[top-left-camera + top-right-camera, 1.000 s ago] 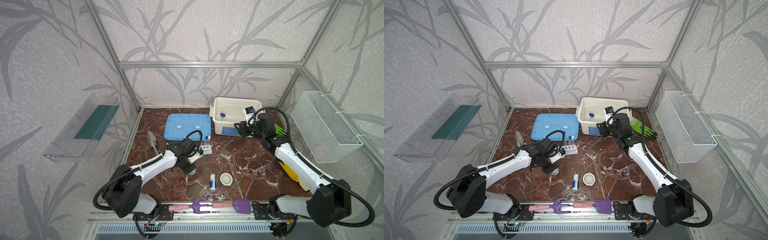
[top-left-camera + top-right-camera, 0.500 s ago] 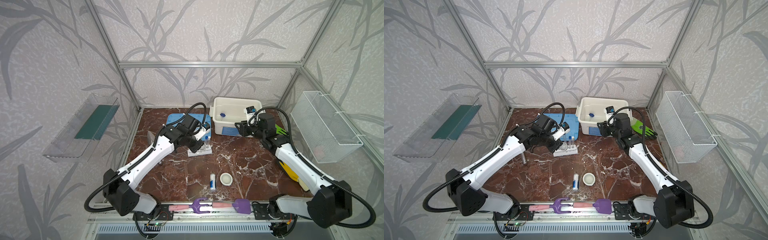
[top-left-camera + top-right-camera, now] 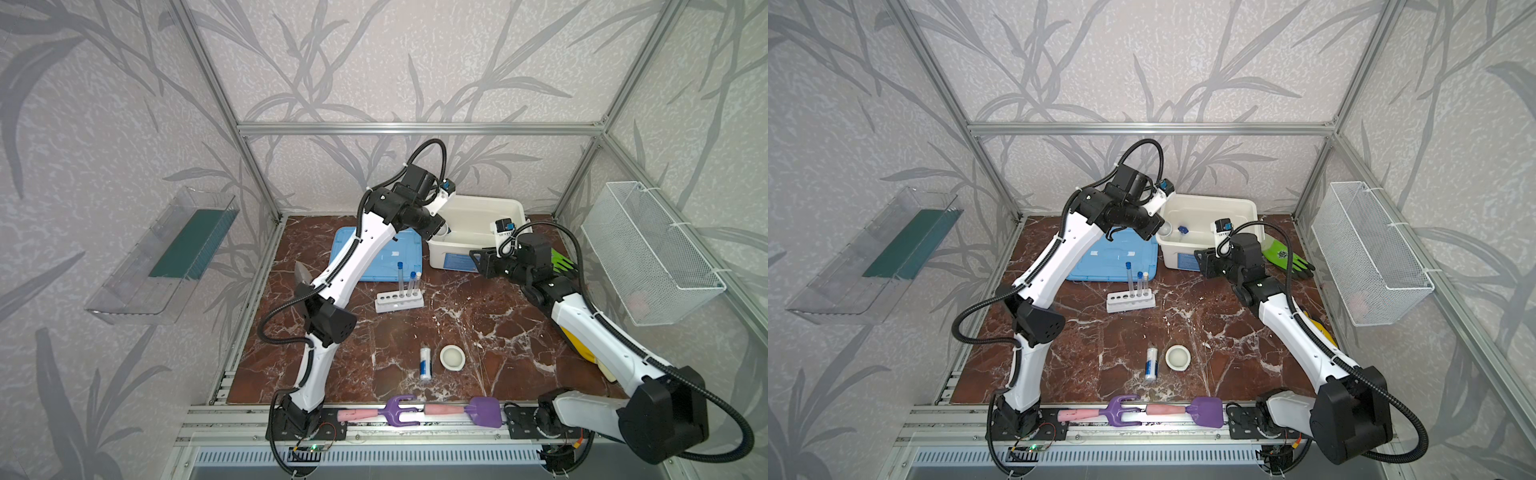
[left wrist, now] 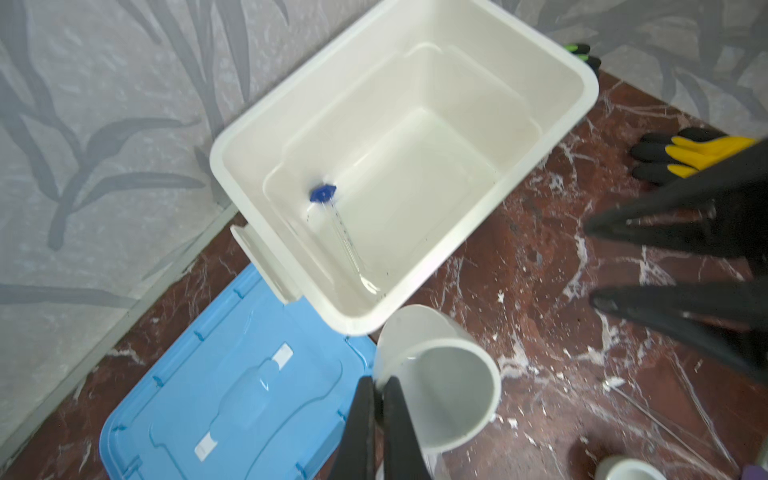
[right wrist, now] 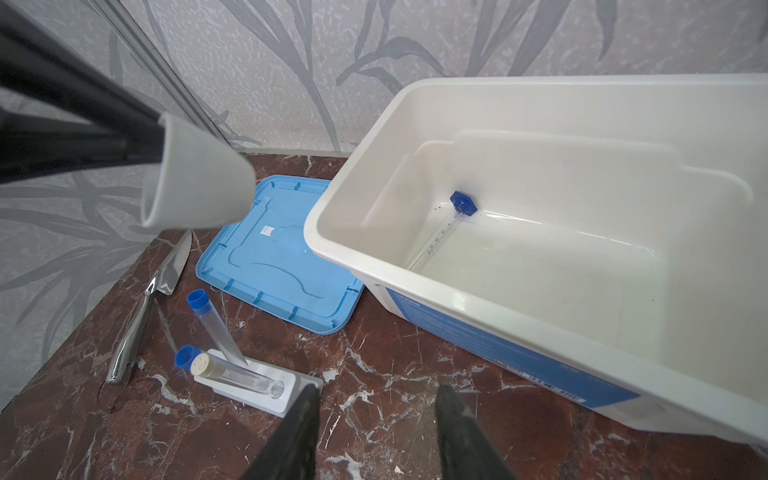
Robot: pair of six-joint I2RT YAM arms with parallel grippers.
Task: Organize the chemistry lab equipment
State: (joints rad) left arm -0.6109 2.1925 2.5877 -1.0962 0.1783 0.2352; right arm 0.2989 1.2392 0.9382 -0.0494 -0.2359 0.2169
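The bin [image 3: 484, 200], upper middle in both top views, is where the action now sits. Your left arm has swung up from the table, across the lid [image 3: 386, 249], to the bin's near left corner. Your right arm has not moved. The right gripper [image 5: 378, 390] hangs by the bin's front wall, fingers apart with nothing between them. The rack [image 3: 399, 301] stands mid-table with its tubes [image 3: 401, 278] upright.

The left gripper [image 4: 378, 386] has its fingers pinched together on the rim of the cup [image 4: 440, 386]. The cup hangs tilted at the bin's corner, low centre in the left wrist view, and does not look to be over the inside yet.

So you are mid-carry, and I judge one short reach puts the cup in. (A capped tube [image 4: 345, 237] already lies on the bin floor.) The bowl [image 3: 453, 357] and bottle [image 3: 425, 363] wait lower middle.
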